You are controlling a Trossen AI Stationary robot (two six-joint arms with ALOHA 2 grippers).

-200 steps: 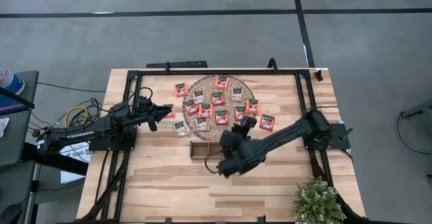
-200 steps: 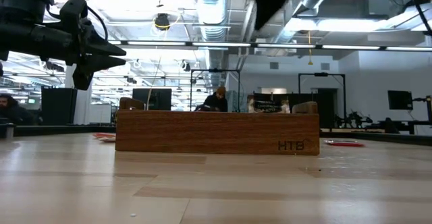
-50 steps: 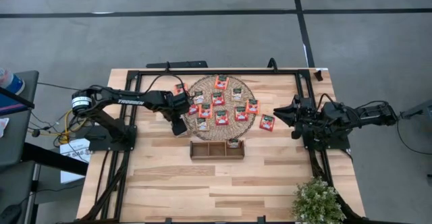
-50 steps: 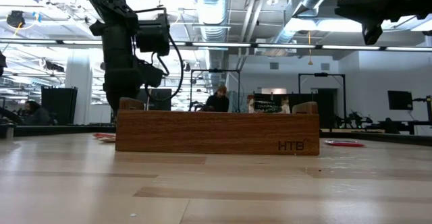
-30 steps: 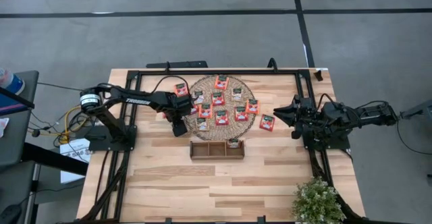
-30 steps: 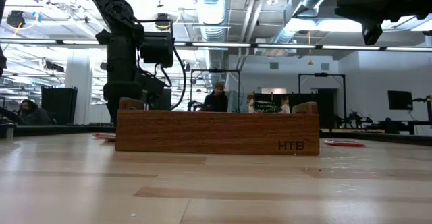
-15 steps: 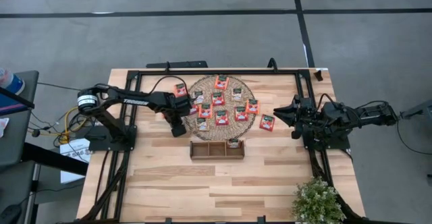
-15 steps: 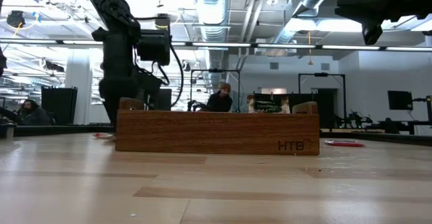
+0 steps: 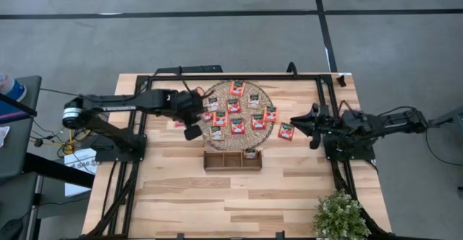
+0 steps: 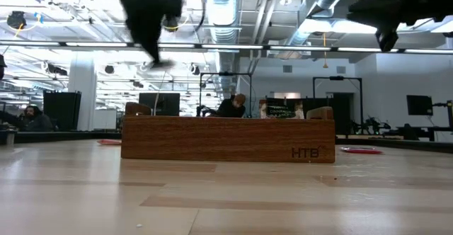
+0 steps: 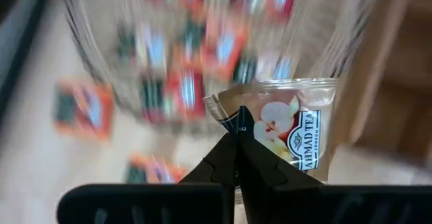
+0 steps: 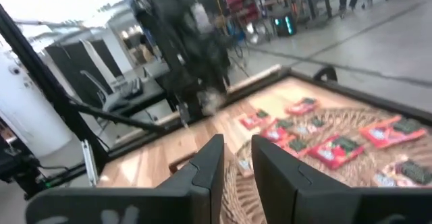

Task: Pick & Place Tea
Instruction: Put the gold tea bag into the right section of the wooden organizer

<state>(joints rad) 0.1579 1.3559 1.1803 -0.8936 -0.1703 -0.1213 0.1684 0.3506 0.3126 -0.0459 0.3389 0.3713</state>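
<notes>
Several red-orange and pale tea sachets (image 9: pixel 237 115) lie flat on a round woven mat (image 9: pixel 255 134) at the table's far middle. One more red sachet (image 9: pixel 286 131) rests on the bare wood to the mat's right. My left gripper (image 9: pixel 192 131) hangs above the mat's left edge, shut on a pale sachet (image 11: pixel 290 129) printed with an apple. The brown wooden tray (image 9: pixel 233 160) stands just in front of the mat. My right gripper (image 9: pixel 293 122) waits level at the mat's right side, open with nothing between its fingers (image 12: pixel 206 163). My left gripper pinches the pale sachet by a corner of its clear sealed edge (image 11: pixel 228 113) between its two fingertips. The fingers slant down from the table's left side. The sachet is lifted clear of the table and reaches out past the fingertips.
A sachet (image 9: pixel 251 153) sits at the tray's right end. A red sachet (image 9: pixel 179 123) lies on the wood left of the mat. A potted plant (image 9: pixel 340 215) stands at the near right corner. A black frame (image 9: pixel 231 76) runs along the table's edges. People are in the room behind.
My left gripper has risen sharply from the table beside the mat's left edge, tipping less steeply as it went. It has carried the pale sachet up clear of the wood. In the low view it has climbed from just behind the tray to the top of the picture.
</notes>
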